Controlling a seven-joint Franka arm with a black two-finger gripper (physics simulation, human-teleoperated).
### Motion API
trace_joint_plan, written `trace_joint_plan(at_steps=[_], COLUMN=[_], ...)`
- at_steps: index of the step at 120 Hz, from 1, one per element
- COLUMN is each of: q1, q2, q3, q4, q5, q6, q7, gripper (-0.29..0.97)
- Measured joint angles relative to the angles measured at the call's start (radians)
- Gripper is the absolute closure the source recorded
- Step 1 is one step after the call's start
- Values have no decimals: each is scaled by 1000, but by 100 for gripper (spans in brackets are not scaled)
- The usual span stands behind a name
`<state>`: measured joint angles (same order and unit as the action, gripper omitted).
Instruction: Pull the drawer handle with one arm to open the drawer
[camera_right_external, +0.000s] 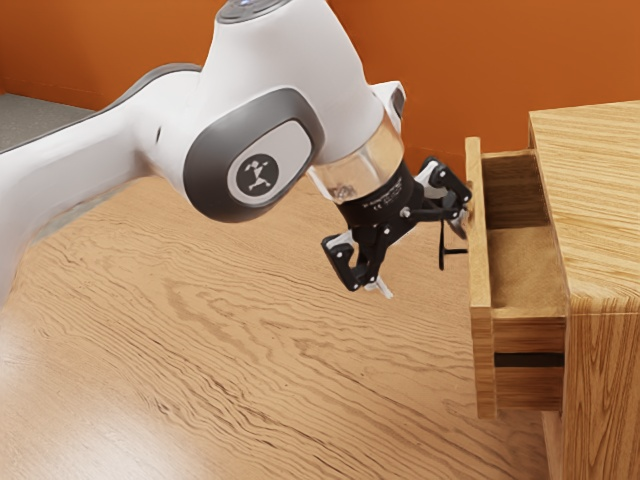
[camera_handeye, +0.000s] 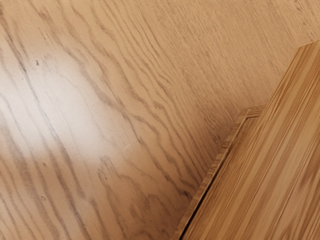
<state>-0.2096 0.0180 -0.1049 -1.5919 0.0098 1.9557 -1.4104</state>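
Claw (camera_right_external: 422, 250) spread wide, released, gripping nothing. Handle (camera_right_external: 442, 246), a thin black bar, right at the fingertips and closer to the far finger, apparently not pinched from both sides. Drawer (camera_right_external: 482, 290) just beyond the claw, partway out of the cabinet (camera_right_external: 590, 200), inside visible. Looks like mid-pull, with travel left. To do it well: centre the bar between the fingers, clench firmly, then draw straight back along the slide. Level, no twisting, to avoid slipping off. Wooden tabletop (camera_right_external: 200, 330) well below the claw.
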Motion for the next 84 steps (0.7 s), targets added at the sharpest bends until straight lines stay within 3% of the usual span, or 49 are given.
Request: trace_joint_plan(at_steps=[9, 12, 19, 55, 72, 84], q1=[22, -27, -28, 10, -157, -217], q2=[-19, -26, -41, -95, -118, -135], q3=[-12, 42, 53, 34, 183, 221], q4=[-19, -26, -43, -100, -116, -125], q5=[-1, 0, 0, -4, -6, -4], q6=[-2, -3, -4, -8, -11, -15], q7=[-1, -1, -1, -3, -3, -4], gripper=[0, 0, 0, 0, 0, 0])
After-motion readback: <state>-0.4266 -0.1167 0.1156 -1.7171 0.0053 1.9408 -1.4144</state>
